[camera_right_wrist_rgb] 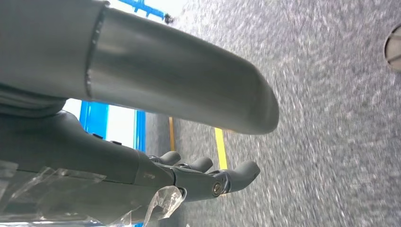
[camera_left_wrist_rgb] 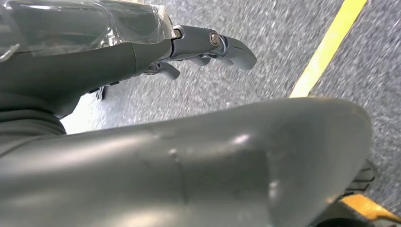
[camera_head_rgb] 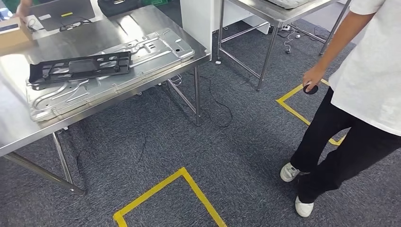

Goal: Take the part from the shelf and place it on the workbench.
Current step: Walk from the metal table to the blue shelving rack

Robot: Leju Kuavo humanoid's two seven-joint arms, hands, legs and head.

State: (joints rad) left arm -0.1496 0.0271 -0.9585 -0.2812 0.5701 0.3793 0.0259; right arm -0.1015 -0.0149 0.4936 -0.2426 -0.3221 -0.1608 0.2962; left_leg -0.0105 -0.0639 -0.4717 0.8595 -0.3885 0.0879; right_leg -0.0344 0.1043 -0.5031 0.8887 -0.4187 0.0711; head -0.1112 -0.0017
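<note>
Looking down from the head camera, you see one black plastic part lying flat on one embossed sheet-metal panel, which in turn lies on the near steel workbench. Count: two steel tables, the second one further back to the right. One cardboard box and one dark laptop-like item sit at the far end of the near bench; you cannot make out the other dark object behind them. One person in a white shirt and black trousers stands on the right, with a small dark round object in one hand. Yellow floor tape marks the grey carpet in two places.

Left hand: fingers extended and slightly apart, holding nothing, above carpet. Right hand: fingers likewise extended, slightly apart, nothing in them, carpet beyond. Clear plastic film wraps both wrists.
</note>
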